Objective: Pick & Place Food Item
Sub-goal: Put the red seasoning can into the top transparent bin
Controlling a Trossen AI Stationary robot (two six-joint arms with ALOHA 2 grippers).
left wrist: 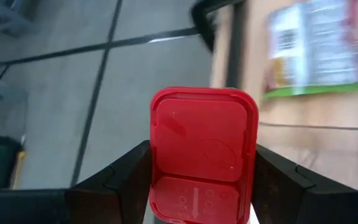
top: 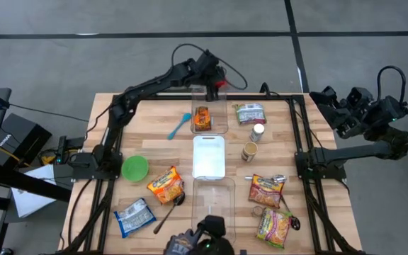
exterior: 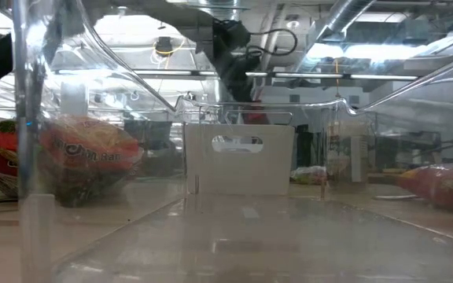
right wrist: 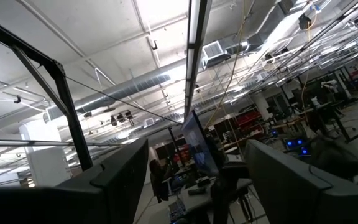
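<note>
- As seen from above, the near edge of the wooden table carries a silver-blue packet and a dark spoon on the left, and two noodle packets on the right; a clear container stands between them, in the middle.
- A little farther in lie an orange noodle packet and a green bowl on the left side; a white bin is in the centre; a small jar and a bottle with a white cap stand to its right.
- Beyond the white bin stands a second clear container, with an orange-brown food item inside it; a blue spatula lies just beside it on the left, and a green-edged packet lies on the right.
- The left gripper is at the far edge of the table, above the far end of this second container; its fingers are closed on a red-lidded item, which fills the gap between them in the left wrist view.
- The right gripper waits well off the table on the right side; its fingers stand apart with nothing between them, and its camera looks up to the ceiling.
</note>
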